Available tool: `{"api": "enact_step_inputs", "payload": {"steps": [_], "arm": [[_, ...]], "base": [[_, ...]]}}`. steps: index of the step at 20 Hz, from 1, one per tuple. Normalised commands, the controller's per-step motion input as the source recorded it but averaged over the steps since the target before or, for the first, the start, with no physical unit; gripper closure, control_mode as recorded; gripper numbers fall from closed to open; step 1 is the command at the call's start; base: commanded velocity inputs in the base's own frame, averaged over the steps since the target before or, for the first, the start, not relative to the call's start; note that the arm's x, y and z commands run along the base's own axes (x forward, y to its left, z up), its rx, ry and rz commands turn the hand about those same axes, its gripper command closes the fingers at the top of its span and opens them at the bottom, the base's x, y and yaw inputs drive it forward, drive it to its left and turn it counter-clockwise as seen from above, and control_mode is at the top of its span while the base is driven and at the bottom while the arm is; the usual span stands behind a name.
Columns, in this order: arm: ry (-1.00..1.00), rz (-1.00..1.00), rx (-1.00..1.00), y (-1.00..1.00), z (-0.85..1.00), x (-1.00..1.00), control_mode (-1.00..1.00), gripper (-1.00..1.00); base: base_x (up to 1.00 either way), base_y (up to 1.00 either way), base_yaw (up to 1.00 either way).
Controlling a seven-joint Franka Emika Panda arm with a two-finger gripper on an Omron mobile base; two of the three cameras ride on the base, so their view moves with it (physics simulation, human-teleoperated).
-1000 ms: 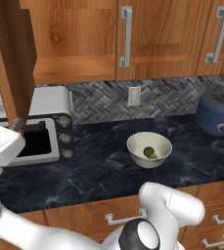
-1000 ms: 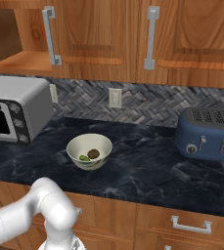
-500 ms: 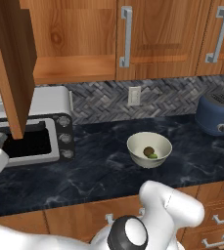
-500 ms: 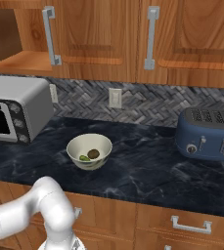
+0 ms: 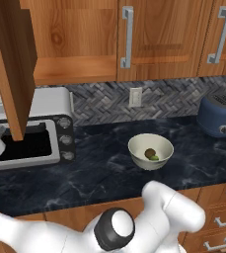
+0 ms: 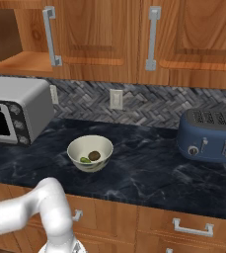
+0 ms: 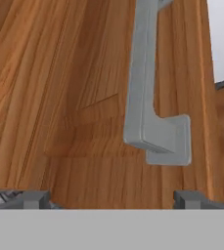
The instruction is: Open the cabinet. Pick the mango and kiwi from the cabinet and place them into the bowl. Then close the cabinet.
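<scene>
The cabinet's left door (image 5: 11,64) hangs open and its right door (image 5: 94,34) is shut, leaving the bare shelf (image 5: 75,69) exposed. In the hand view my gripper (image 7: 111,199) is open, facing the open door's wood close up. That door's grey bar handle (image 7: 145,88) lies just ahead, between the lines of the two fingertips (image 7: 33,199), and nothing is held. On the counter the off-white bowl (image 5: 166,148) holds the brown kiwi (image 5: 150,153) and the green mango (image 5: 155,158). The bowl (image 6: 77,146), kiwi (image 6: 94,156) and mango (image 6: 85,159) also appear in the right base view.
A silver toaster oven (image 5: 30,133) stands under the open door at the counter's left. A blue toaster (image 6: 210,136) sits at the right. A wall outlet (image 6: 116,99) is on the tiled backsplash. Drawers with horizontal handles (image 6: 191,228) run below the counter's front edge.
The open left door looks much the same in the left base view. My hand has drawn toward that view's left edge. The jaws have widened slightly. Bowl and fruit are unmoved.
</scene>
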Motion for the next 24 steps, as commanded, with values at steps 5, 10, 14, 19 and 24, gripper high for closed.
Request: {"api": "enact_step_inputs", "payload": {"steps": [5,10,14,19,24], "arm": [[0.01,-0.01,0.02,-0.09,0.0,0.2,-1.0,-1.0],[-0.06,0.0,0.08,-0.53,0.0,-0.09,-1.0,-1.0],[-0.09,0.05,0.14,-0.78,0.0,-0.33,-1.0,-1.0],[-0.06,0.03,0.16,-0.78,0.0,-0.23,-1.0,-1.0],[0.02,0.0,0.12,-0.76,-0.03,0.47,-1.0,-1.0]], "base": [[0.0,0.0,0.0],[0.0,0.0,0.0],[0.0,0.0,0.0],[0.0,0.0,0.0],[0.0,0.0,0.0]]}}
